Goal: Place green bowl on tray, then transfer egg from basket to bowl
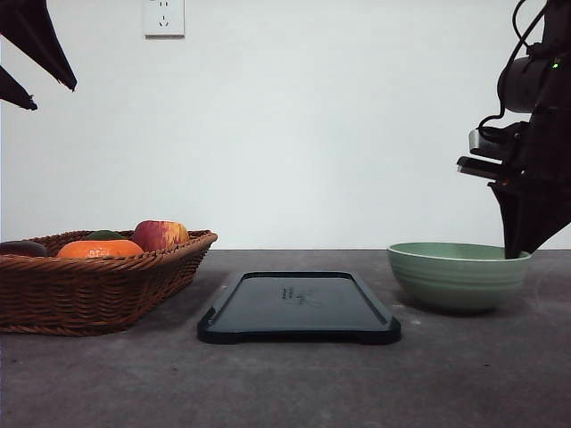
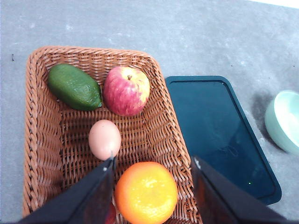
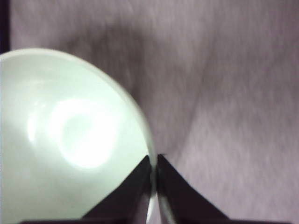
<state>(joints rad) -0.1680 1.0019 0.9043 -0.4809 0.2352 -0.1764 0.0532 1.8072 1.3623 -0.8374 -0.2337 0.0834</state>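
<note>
While the green bowl [image 1: 458, 275] sits on the grey table [image 1: 464, 374] to the right of the black tray [image 1: 299, 308], the right gripper [image 3: 153, 161] pinches its rim, one finger inside the bowl and one outside, jaws nearly together on the wall. The tray lies flat between the bowl and the wicker basket [image 1: 89, 290], apart from both. The left gripper [image 2: 152, 163] hangs above the basket with its jaws spread wide, holding nothing. Under it the egg [image 2: 104, 139] rests on the basket floor just beside the left finger's tip, with an orange [image 2: 146, 192] between the fingers, an apple [image 2: 126, 90] and an avocado [image 2: 74, 87] farther along.
</note>
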